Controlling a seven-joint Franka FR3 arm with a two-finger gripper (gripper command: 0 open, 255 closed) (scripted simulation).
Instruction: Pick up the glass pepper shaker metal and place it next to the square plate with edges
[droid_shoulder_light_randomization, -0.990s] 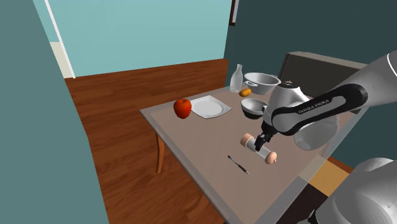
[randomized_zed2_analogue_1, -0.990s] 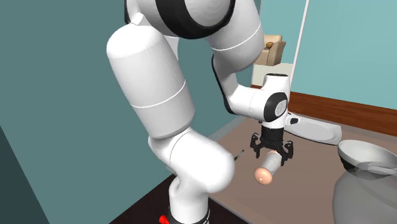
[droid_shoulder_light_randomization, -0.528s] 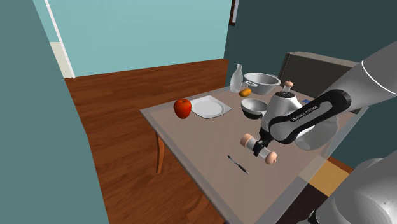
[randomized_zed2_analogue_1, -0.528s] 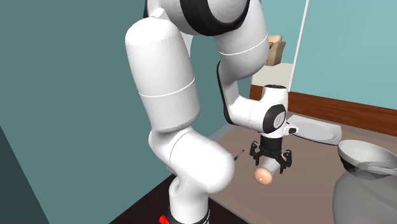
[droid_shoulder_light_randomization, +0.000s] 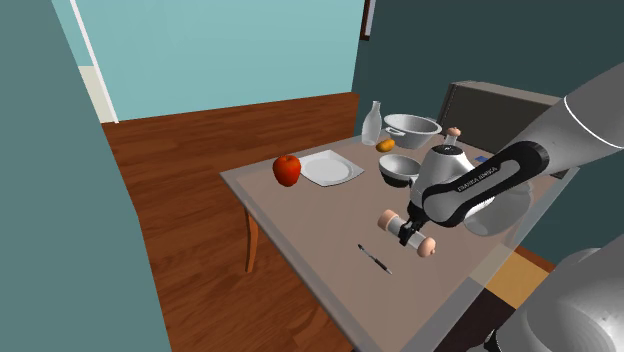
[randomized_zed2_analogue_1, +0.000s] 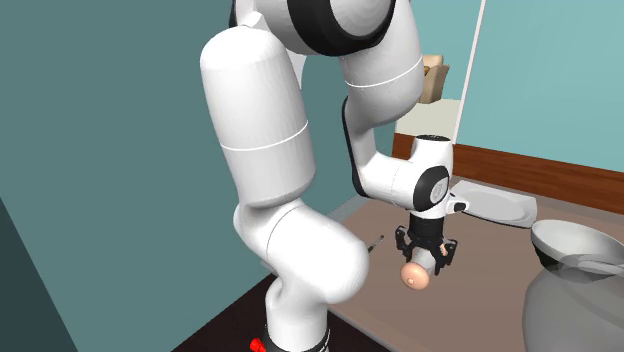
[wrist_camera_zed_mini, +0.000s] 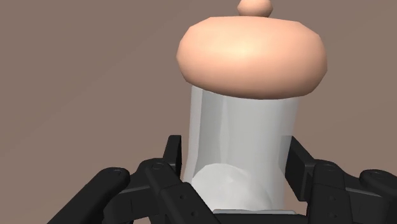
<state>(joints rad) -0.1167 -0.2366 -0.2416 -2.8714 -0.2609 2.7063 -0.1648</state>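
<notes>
The pepper shaker lies on its side on the brown table, a pale clear body with pinkish caps at both ends. My black gripper comes down over its middle from above. In the wrist view the fingers press against both sides of the shaker's body, so the gripper is shut on it. From the second exterior view the gripper straddles the shaker, whose near cap faces the camera. The white square plate rests toward the table's far side, well away from the shaker.
A red apple stands beside the plate. A clear bottle, a metal pot, an orange and a bowl crowd the far corner. A thin dark utensil lies near the shaker. A large translucent vessel sits behind the arm.
The hand came down a little over the shaker, and the fingers closed in from wide apart to clasp its body. The shaker stays where it lay.
</notes>
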